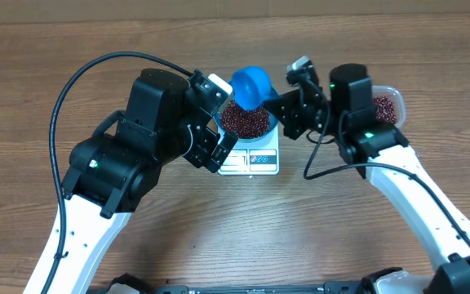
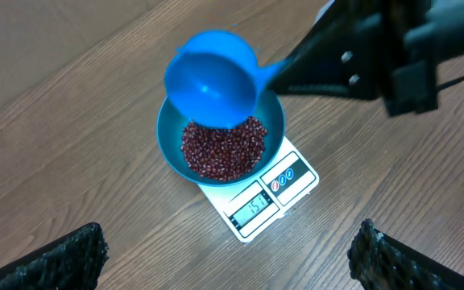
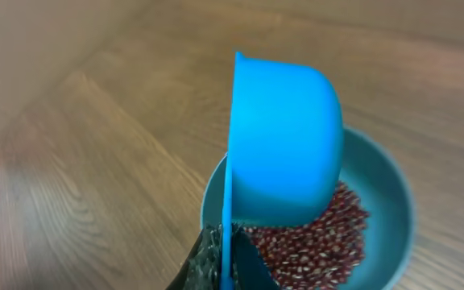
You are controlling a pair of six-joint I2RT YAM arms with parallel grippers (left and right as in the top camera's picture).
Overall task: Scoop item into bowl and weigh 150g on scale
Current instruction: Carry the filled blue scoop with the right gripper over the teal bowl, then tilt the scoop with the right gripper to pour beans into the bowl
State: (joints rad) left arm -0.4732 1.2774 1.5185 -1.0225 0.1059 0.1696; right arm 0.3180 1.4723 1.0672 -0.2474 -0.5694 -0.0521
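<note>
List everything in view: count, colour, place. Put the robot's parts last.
beans: many, dark red-brown, in the bowl; more in the tub
bowl: one, blue, on the scale
scale: one, white, mid-table
scoop: one, blue, tipped over the bowl
tub: one, clear, behind the right arm
table: one, brown wood, under everything
left gripper: one, black, open and empty, beside the scale
right gripper: one, black, shut on the scoop's handle
</note>
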